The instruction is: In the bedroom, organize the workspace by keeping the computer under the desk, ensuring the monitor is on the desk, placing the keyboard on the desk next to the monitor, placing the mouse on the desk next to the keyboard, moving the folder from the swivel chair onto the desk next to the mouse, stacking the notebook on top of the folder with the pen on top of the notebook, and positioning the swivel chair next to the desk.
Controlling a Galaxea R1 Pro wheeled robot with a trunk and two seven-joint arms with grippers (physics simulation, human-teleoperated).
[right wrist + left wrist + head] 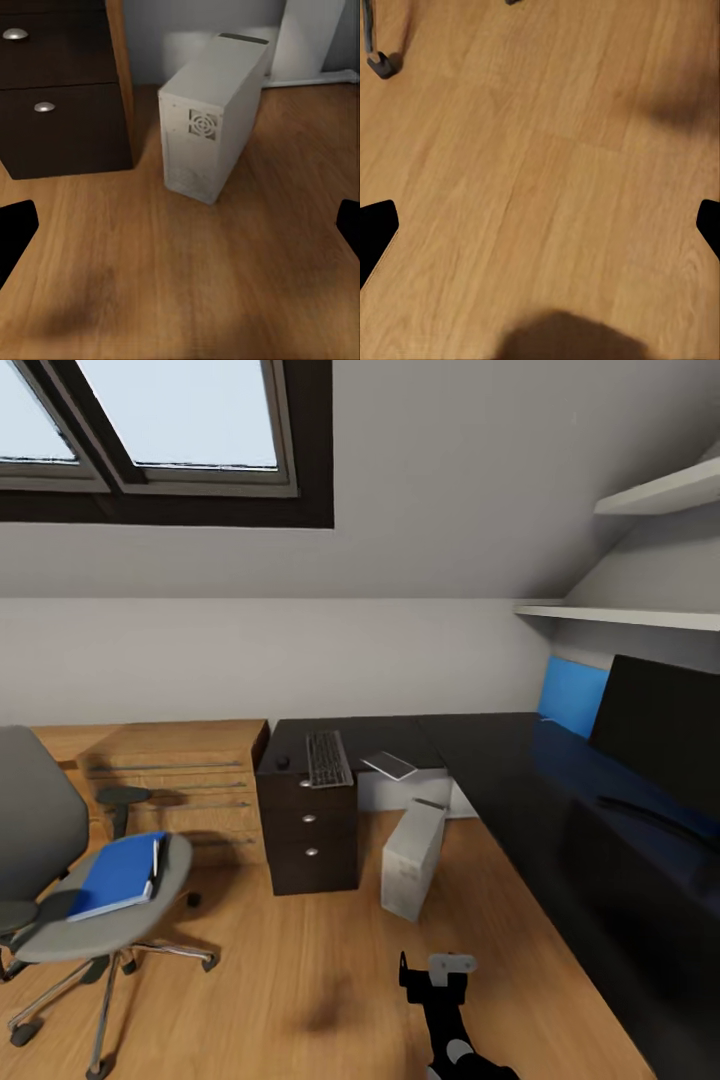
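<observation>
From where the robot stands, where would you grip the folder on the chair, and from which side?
Grip the folder at its near-right edge, which lies inside the seat's front edge. It lies flat on the chair seat, and the backrest blocks the far left side, so coming in low from the open floor side seems best, one finger under the edge, one over.

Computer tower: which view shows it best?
Right wrist view: the computer sits close and whole, vent grille facing the camera, beside the drawer unit. The head view shows it smaller, half under the desk. Left wrist view shows wooden floor.
</observation>
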